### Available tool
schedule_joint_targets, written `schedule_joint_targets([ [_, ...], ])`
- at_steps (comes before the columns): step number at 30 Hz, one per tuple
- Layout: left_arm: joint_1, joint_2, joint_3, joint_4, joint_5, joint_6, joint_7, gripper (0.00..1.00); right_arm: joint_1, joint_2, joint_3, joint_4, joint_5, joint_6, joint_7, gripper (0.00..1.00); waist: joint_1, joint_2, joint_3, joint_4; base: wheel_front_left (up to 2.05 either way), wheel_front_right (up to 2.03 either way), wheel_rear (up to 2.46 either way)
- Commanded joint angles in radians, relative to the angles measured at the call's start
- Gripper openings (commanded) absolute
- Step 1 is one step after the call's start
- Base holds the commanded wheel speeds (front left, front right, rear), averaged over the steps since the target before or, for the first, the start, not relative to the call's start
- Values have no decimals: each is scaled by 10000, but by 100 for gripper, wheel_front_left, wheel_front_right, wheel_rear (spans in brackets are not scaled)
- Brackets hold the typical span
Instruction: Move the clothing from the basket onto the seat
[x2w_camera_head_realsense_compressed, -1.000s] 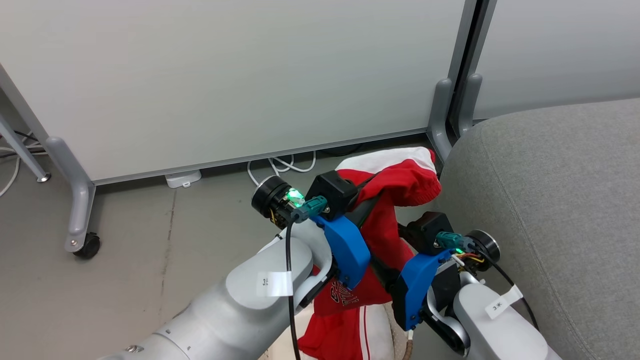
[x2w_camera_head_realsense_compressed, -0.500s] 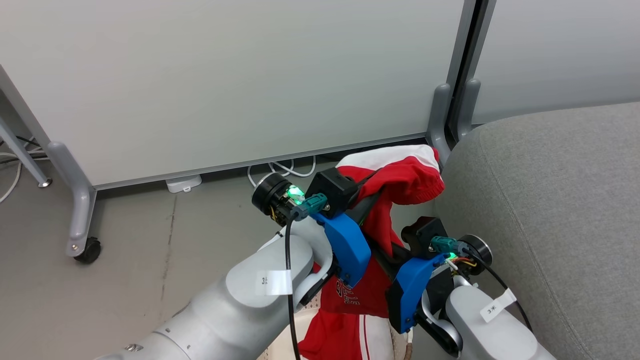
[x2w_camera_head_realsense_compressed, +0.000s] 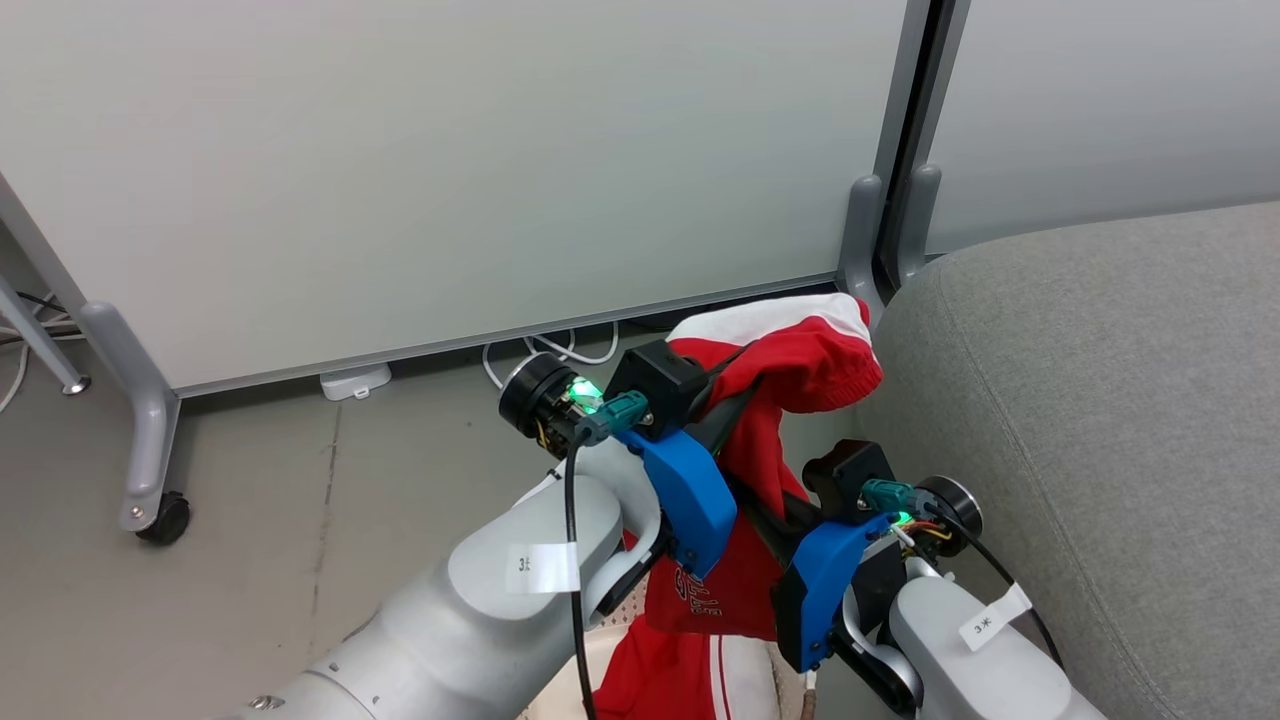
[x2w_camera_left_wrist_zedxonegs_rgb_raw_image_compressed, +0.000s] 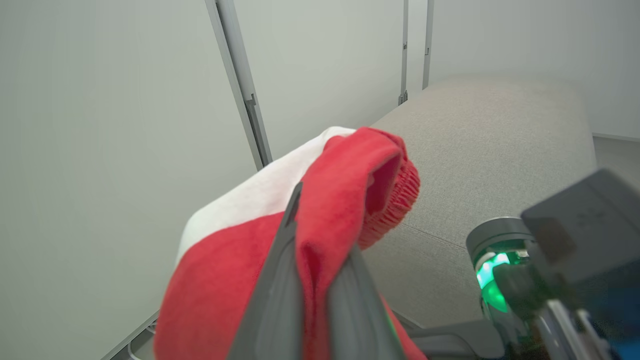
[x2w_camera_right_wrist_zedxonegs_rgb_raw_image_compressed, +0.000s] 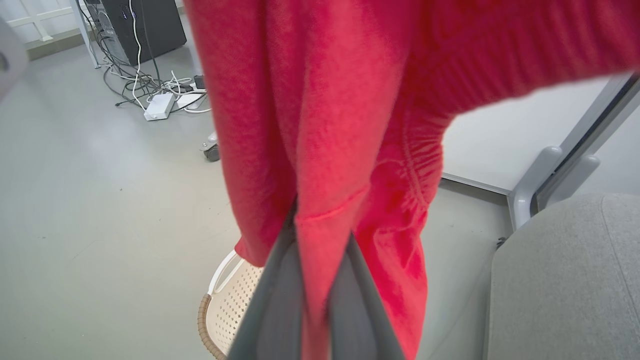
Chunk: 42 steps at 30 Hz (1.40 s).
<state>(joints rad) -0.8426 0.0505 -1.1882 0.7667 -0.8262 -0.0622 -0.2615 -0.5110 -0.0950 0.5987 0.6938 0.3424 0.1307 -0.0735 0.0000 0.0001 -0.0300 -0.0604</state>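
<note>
Left hand: fingers squeezed together on the top of the soft red clothing with a white panel.
Right hand: pinching a lower red fold.
Clothing bottom: cut off; white letters partly hidden.
Small cream holey plastic basket: under the cloth, mostly hidden.
Big grey cloth seat: just beside the clothing.

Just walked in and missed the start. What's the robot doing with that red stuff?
The robot is moving laundry. Its left gripper and right gripper are both shut on the red and white clothing, holding it up in the air. The fabric hangs down over the cream basket on the floor, right beside the grey seat. None of the clothing lies on the seat yet.
</note>
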Motion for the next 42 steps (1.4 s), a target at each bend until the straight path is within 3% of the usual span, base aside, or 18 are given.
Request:
schedule_joint_targets([
  [1, 79, -3, 53, 12, 7, -11, -54, 0, -202, -8, 23, 50, 16, 1, -46, 0, 0, -1, -5, -12, 0, 0, 0],
  [7, 174, -1, 138, 51, -104, 78, -54, 2, -181, -16, 48, 107, 63, 1, -66, 0, 0, -1, -6, -56, 0, 0, 0],
  [8, 187, -3, 188, 33, -100, 122, -54, 42, -179, -13, 51, 108, 70, 1, -71, 0, 0, -1, -2, -66, 0, 0, 0],
  [9, 202, -3, 262, -12, -84, 165, -54, 100, -180, -14, 49, 106, 71, 1, -80, 0, 0, -1, 10, -75, 0, 0, 0],
  [19, 1375, 172, 1536, -812, 1037, 306, -53, 100, -181, -135, -155, 29, -5, 1, -201, 0, 0, -1, 131, -35, 0, 0, 0],
  [30, 4199, 938, 4341, -2943, 3396, -31, -52, 100, 156, -254, -574, -250, -272, 1, -236, 0, 0, -1, 218, 211, 0, 0, 0],
  [42, 6382, 886, 6964, -4152, 5090, -422, -52, 100, 519, -282, -974, -744, -487, 1, -55, 0, 0, -1, 281, 266, 0, 0, 0],
])
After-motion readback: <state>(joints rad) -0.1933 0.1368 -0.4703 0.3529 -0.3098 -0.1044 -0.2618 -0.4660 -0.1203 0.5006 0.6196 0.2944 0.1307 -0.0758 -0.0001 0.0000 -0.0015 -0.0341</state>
